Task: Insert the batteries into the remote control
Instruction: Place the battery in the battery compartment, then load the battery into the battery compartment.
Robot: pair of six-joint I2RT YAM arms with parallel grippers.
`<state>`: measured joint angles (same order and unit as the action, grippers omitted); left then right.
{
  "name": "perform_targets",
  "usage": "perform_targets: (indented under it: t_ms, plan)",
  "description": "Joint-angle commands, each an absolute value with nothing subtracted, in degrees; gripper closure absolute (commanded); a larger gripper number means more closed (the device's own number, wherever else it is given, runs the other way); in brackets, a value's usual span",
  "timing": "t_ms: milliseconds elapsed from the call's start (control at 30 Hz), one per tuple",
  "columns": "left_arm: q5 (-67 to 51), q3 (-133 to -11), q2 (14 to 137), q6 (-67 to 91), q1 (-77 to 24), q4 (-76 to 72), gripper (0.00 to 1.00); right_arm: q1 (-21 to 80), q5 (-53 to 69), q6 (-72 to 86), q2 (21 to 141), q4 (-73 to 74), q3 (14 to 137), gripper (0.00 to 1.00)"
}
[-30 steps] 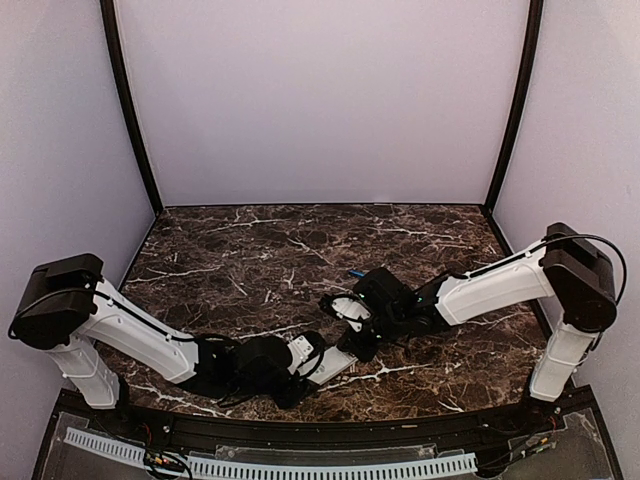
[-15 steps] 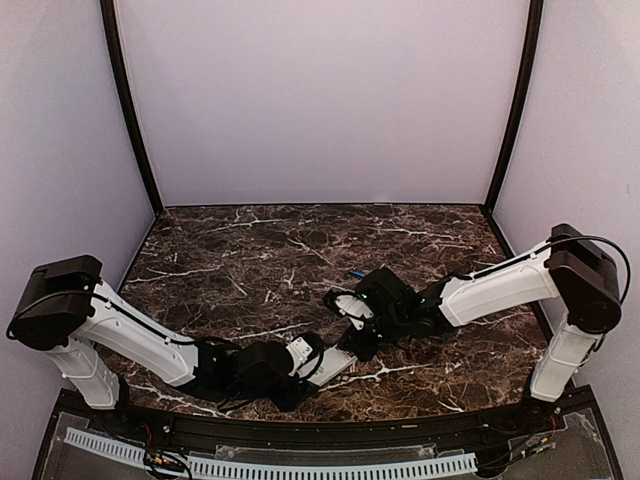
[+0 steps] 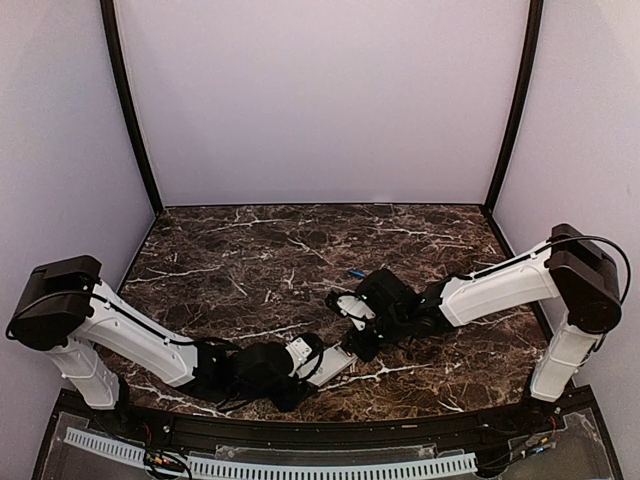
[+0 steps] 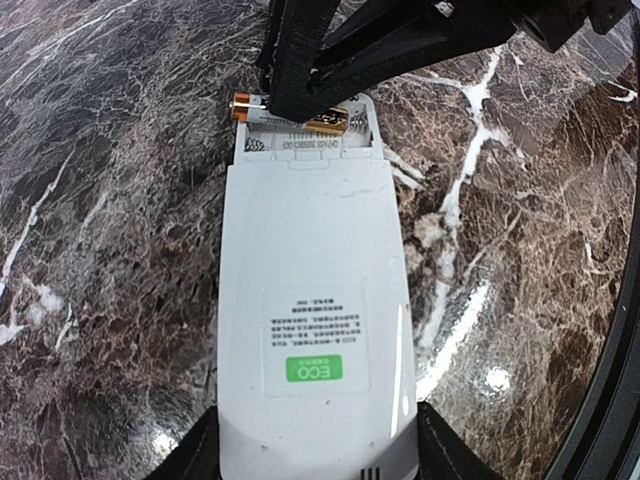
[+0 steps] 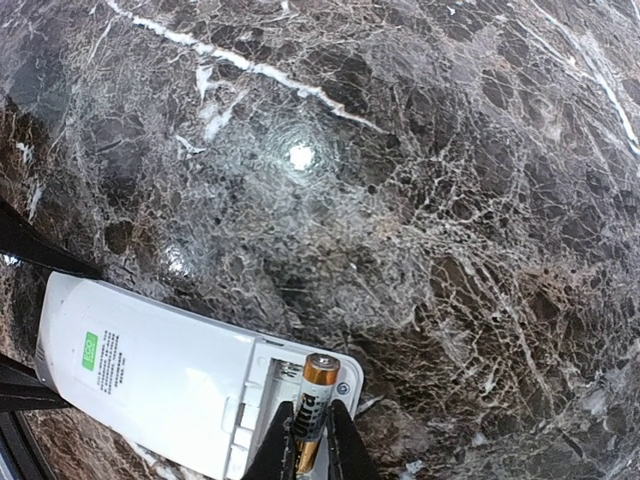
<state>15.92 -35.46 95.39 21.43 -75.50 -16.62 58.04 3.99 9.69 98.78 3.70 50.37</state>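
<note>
Left pincer (image 4: 315, 455) grasps the remote control (image 4: 310, 320) back-up on the tabletop (image 4: 100, 200). Right pincer (image 5: 310, 445) clenches a battery (image 5: 312, 395) across the remote's open compartment (image 5: 265, 380). One battery end overhangs the remote's edge, so if let go unseated it may roll off.

Remote control (image 3: 333, 362) at the front of the table (image 3: 250, 250), between the two grippers.

The remote control is laid flat near the table's front edge, just right of the left gripper (image 4: 315, 462), between whose fingers its near end is gripped. At its far end the open compartment (image 5: 268, 385) is found. A battery (image 5: 312, 392) is held crosswise over that compartment between the fingers of the right gripper (image 5: 310, 445), one end jutting past the remote's side edge. A second battery (image 3: 352, 271) is seen on the table behind the right gripper, apart from the remote.
</note>
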Motion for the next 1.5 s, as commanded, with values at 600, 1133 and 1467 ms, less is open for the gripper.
perform_targets:
  t_ms: [600,1133,1467]
  plan:
    - [17.1,-31.6,95.8,22.9,-75.5,-2.3,0.81,56.4,10.5,7.8,96.8,11.9,55.8,0.81]
    - [17.3,-31.5,95.7,22.9,-75.7,-2.4,0.81,54.8,14.0,10.0,103.8,8.7,61.1,0.84]
    - [17.3,-31.5,95.8,22.9,-75.7,-2.5,0.81,56.0,12.7,9.2,105.6,8.2,60.1,0.88]
